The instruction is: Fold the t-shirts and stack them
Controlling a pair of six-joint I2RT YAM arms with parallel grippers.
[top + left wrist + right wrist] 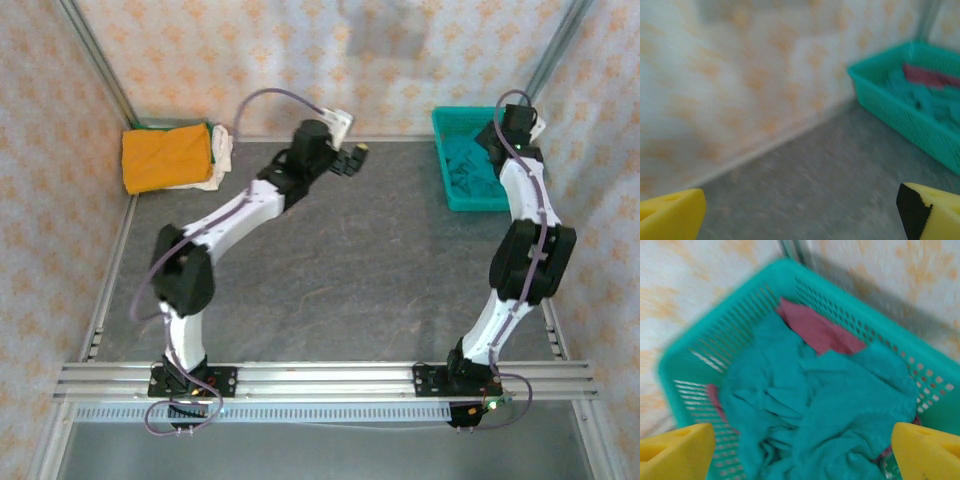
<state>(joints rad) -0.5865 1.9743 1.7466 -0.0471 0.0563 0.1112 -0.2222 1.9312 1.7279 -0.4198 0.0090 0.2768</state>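
Hovering above the teal lattice basket (730, 335), the right tool (802, 450) had its yellow fingers (677, 450) spread wide, with nothing caught between them. The basket sat in the far right corner of the tabletop (380, 260), close to the patterned back wall. Inside it lay the teal t-shirt (830, 410), crumpled and loosely bunched, covering most of the bottom. The maroon t-shirt (815, 330) lay under it, showing along the far side and again as a small strip at the left edge. Motion blur in the right wrist view made any lettering on either shirt impossible to read.

The left tool (800, 215) was raised over the far middle of the tabletop, also opened wide and holding nothing, and it faced the back wall with the basket off to its right.

In the far left corner, well apart from both tools, the orange t-shirt (166, 157) lay folded into a neat rectangle. It rested on top of what appeared to be the white t-shirt (222, 150), whose edge showed along the orange one's right side.
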